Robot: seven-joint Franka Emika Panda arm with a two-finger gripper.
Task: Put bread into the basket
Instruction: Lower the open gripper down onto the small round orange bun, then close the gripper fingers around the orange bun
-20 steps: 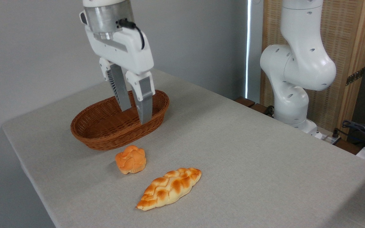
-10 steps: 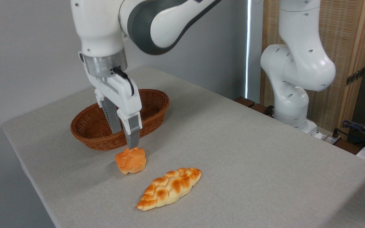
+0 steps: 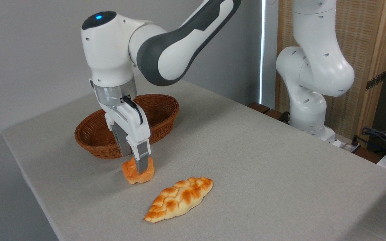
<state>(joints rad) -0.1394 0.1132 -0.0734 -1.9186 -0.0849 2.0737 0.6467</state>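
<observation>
On the table, just in front of the basket, the gripper has come down since a second ago and its fingers are now standing on both sides of the bread. They are wide open around it, not squeezing yet. The bread is still lying on the table, so lifting is probably coming next. The braided loaf is lying near, untouched.

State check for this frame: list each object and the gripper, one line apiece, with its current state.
bread: on the table, between the gripper's fingers, not lifted.
gripper: lowered over the bread, fingers straddling it; still open.
basket: upright on the table, nothing visible inside.
braided loaf: flat on the table, untouched.
</observation>
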